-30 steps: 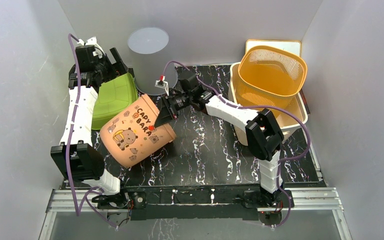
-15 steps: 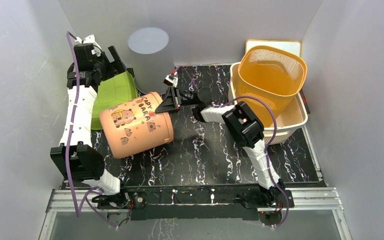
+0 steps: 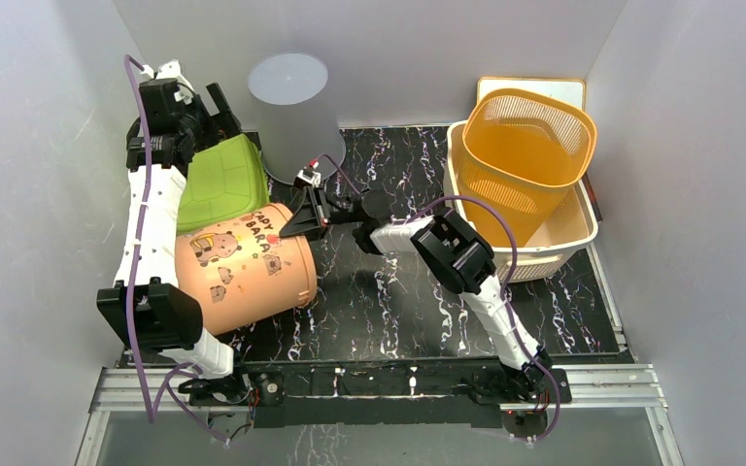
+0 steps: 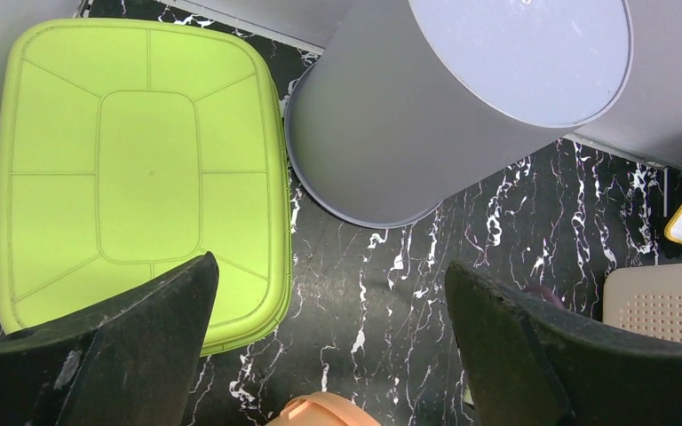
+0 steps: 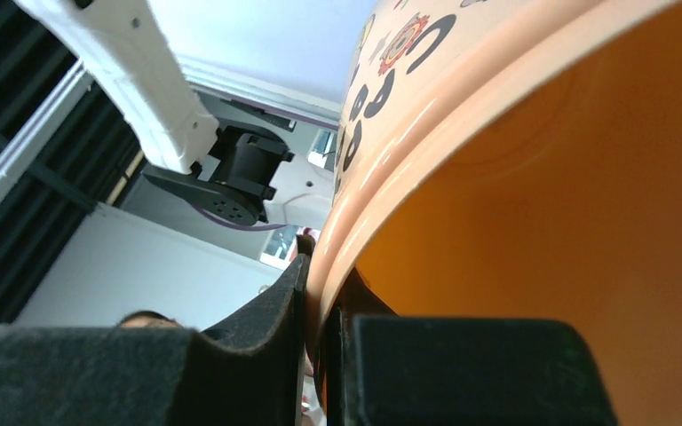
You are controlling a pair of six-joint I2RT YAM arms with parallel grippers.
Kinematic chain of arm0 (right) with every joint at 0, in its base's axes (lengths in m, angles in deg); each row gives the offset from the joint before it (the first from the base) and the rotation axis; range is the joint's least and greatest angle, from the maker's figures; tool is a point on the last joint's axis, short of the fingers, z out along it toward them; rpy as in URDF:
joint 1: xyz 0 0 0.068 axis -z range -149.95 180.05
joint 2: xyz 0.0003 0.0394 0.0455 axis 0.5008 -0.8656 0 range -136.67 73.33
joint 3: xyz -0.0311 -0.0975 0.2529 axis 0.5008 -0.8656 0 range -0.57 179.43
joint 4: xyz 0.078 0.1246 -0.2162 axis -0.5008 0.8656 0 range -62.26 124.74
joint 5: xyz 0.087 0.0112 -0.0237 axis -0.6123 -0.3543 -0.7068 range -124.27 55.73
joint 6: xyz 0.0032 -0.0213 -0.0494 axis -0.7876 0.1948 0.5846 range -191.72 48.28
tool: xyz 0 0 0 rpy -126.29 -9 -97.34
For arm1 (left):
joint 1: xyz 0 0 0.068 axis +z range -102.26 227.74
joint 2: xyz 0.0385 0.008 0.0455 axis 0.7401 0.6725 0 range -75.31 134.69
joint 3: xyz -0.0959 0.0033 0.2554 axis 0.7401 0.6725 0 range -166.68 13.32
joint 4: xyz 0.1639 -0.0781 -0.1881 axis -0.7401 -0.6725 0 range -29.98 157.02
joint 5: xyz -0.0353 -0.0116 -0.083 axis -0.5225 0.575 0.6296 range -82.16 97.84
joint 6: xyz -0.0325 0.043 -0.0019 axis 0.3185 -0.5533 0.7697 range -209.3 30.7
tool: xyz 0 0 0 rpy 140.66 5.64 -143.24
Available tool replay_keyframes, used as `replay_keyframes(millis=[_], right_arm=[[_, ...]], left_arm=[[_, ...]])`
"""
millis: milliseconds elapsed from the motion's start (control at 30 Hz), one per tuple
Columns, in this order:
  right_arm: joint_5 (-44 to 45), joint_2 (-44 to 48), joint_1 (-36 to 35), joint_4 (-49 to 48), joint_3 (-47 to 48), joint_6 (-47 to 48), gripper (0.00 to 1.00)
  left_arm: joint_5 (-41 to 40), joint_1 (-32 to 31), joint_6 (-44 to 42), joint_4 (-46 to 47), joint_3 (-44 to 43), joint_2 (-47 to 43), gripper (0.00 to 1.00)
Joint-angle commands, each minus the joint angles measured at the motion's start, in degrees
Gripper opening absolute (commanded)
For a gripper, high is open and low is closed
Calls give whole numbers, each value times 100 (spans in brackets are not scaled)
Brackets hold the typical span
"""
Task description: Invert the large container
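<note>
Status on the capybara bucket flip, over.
Right gripper shut on peach bucket rim. Bucket tipped sideways, not yet inverted. Left gripper open above green bin.

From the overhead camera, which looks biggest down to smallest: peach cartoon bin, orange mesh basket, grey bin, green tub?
1. The peach cartoon bin and the orange mesh basket: too alike to rank.
2. The grey bin.
3. The green tub, partly hidden.
</note>
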Motion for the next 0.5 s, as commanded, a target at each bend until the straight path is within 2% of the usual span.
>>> replay_keyframes(millis=[0,133,300,467], right_arm=[[314,-196,130,-2108,-211,-210,0],[99,-374,330,-2105,-307,-216,0],[-365,-323,992,-2099,-797,-122,0],[-900,-324,1622,-2077,-1157,-56,11]], left_arm=[[-93,-27,-103,-45,-214,-122,98],[-113,-38,-109,-60,-215,-104,98],[-157,-68,-139,-82,-205,-113,98],[-143,-66,-140,-82,-187,-101,98]])
